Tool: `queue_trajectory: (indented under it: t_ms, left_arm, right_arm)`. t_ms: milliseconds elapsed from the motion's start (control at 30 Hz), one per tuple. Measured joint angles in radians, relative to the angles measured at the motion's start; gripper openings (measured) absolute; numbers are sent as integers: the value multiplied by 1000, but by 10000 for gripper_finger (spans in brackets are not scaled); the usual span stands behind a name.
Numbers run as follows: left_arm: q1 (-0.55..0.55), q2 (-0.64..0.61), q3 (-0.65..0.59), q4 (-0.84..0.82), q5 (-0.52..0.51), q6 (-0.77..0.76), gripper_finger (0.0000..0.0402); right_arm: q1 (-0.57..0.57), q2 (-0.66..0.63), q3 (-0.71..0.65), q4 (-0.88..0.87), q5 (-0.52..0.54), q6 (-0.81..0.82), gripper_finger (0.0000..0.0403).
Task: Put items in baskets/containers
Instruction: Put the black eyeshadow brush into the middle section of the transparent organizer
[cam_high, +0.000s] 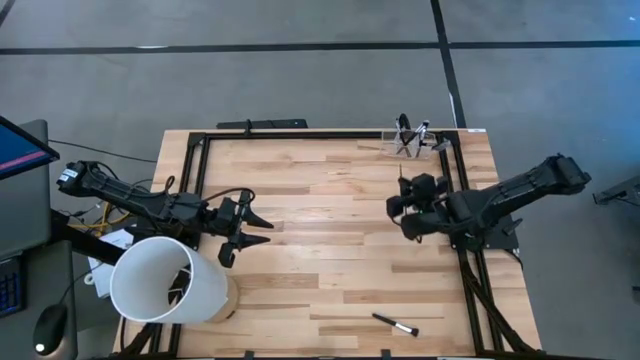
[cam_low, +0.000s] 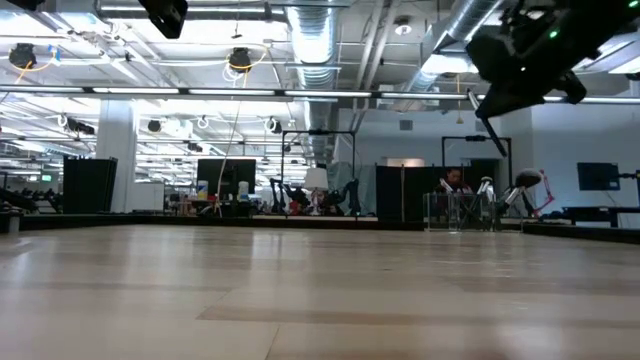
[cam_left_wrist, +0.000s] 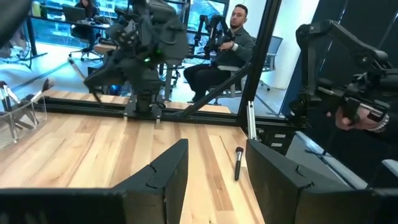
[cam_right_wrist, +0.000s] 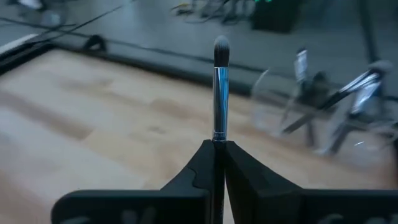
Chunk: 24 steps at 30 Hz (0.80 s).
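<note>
Currently right gripper (cam_right_wrist: 218, 149) pinches the slim dark-handled, silver-ferruled makeup brush (cam_right_wrist: 220, 87) near the clear plastic holder (cam_right_wrist: 323, 118); light, stiff, slippery; left gripper (cam_left_wrist: 214, 171) open, empty.

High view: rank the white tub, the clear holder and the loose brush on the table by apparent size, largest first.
1. White tub, largest by far.
2. Clear holder, at the table's far edge with brushes in it.
3. Loose brush, a thin sliver, about as long as the holder but far slimmer.

The clear holder (cam_right_wrist: 323, 118) and the brushes (cam_right_wrist: 348, 93) standing in it are blurred, so their number cannot be counted. The held brush (cam_right_wrist: 220, 93) has its handle hidden between the right fingers (cam_right_wrist: 249, 174), and the white tub (cam_high: 165, 285) is wholly inside the high view.
</note>
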Motion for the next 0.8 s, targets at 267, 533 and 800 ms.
queue_trajectory:
  t_ms: [267, 533, 800]
  left_arm:
    - [53, 0, 0, 10, 0, 28, 158]
    - [186, 0, 0, 33, 0, 28, 158]
    - [315, 0, 0, 34, 1, 31, 158]
  right_arm:
    - [-211, 3, 1, 1, 18, -153, 17]
    - [-459, -29, -46, 380, -151, -597, 15]
    - [-729, -36, -148, 746, -318, -886, 11]
